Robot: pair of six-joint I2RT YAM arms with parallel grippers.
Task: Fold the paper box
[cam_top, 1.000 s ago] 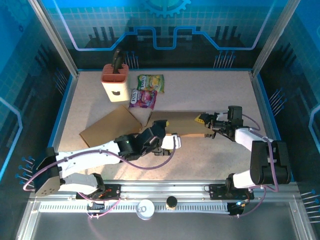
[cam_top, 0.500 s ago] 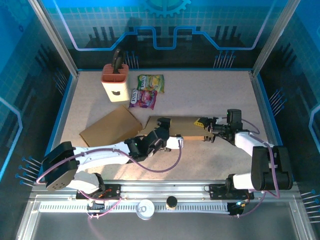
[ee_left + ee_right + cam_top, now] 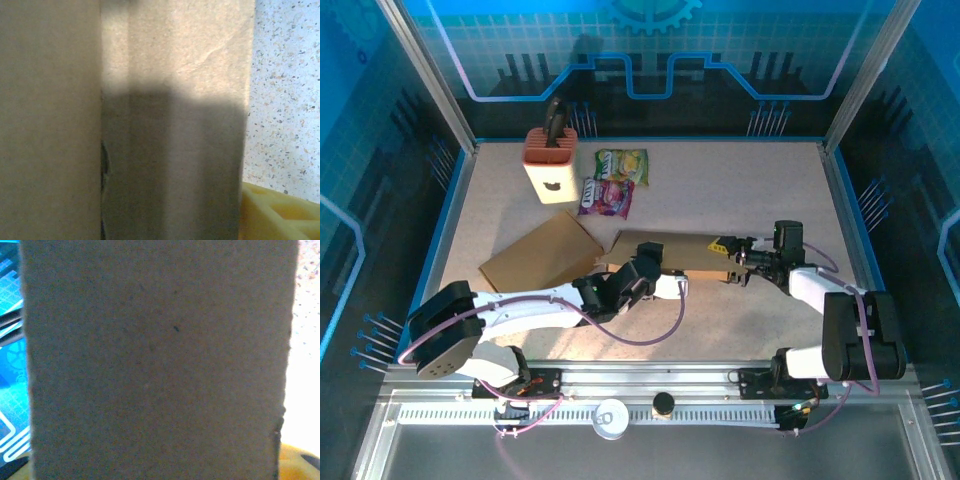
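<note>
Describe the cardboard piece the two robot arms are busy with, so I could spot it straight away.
Look at the speckled beige table inside the blue-walled cell. Near its middle lie two brown cardboard pieces; the paper box is the right-hand one. Unlike the flat sheet to its left, which lies alone, it has the left arm at one end and the right arm at the other.

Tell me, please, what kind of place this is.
Most likely a robot test cell in a lab, not a home or shop. An aluminium frame with blue printed panels encloses a speckled table, and two arms are bolted to a rail at its near edge.
</note>
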